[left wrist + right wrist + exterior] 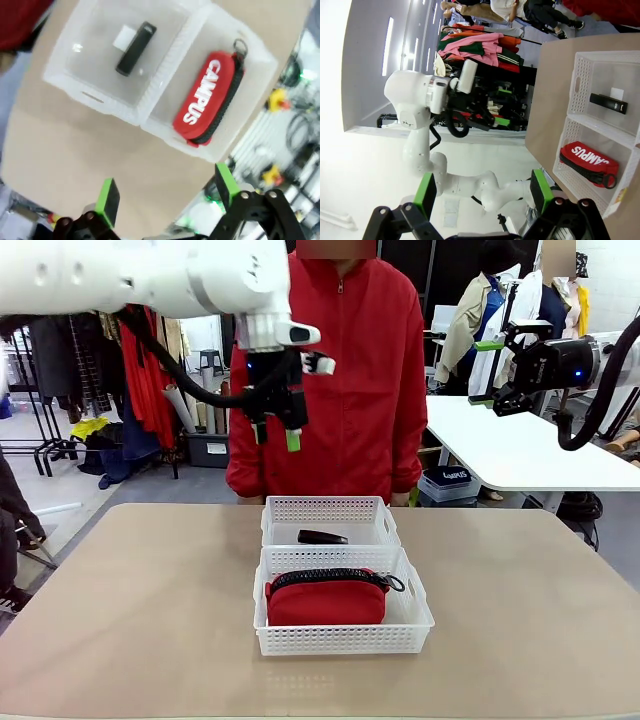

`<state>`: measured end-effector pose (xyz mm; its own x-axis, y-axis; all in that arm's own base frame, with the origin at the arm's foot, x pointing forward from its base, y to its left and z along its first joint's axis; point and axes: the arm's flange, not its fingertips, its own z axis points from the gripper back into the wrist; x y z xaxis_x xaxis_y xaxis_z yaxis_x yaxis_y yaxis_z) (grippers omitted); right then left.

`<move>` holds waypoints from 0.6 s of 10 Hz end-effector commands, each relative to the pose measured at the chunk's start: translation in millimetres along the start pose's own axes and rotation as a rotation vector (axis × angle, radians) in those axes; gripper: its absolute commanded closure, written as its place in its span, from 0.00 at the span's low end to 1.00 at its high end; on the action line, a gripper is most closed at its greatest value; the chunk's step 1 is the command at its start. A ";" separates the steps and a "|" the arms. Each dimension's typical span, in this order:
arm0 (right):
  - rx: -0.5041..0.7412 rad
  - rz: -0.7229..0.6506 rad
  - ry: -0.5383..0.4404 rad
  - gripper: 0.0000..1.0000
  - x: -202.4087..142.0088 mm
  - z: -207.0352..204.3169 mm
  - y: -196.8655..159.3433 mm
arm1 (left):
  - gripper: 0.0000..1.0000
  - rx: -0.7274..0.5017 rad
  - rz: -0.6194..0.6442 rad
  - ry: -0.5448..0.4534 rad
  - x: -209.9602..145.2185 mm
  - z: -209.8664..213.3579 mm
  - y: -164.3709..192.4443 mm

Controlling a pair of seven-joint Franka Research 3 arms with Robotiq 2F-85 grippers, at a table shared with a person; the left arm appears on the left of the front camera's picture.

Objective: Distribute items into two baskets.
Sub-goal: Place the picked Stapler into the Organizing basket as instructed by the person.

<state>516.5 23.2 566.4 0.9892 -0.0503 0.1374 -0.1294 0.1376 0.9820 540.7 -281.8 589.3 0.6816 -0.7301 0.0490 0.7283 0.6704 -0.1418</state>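
Two white lattice baskets stand end to end at the table's middle. The near basket (343, 638) holds the red pouch (325, 598) with its black zipper up; the far basket (330, 510) holds the black stapler (322, 537). My left gripper (276, 430) hangs open high above the far basket, nothing between its green pads. From the left wrist I look down on the stapler (135, 48) and the pouch (207, 97), each in its own basket. My right gripper (493, 372) is raised at the far right, open and holding nothing. The right wrist view shows the pouch (587, 159) and the stapler (608, 103).
A person in a red jacket (340, 370) stands at the table's far edge, right behind the baskets. A white table (510, 445) with a blue box under it lies back right. Bare tan tabletop (130, 610) spreads on both sides of the baskets.
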 end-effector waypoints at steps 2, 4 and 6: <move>0.003 0.003 -0.001 0.00 -1.7 0.2 2.1 | 0.00 -0.019 0.234 -0.197 -65.4 9.1 -3.7; 0.003 0.003 -0.001 0.00 -1.7 0.2 2.1 | 0.00 -0.055 0.250 -0.215 -67.4 9.3 -1.1; 0.003 0.003 -0.001 0.00 -1.7 0.2 2.1 | 0.00 -0.045 0.252 -0.201 -60.3 29.9 6.5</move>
<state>516.5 23.1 566.4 0.9892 -0.0505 0.1374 -0.1294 0.1377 0.9820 503.6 -239.1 604.8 0.8335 -0.5137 0.2035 0.5502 0.8055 -0.2204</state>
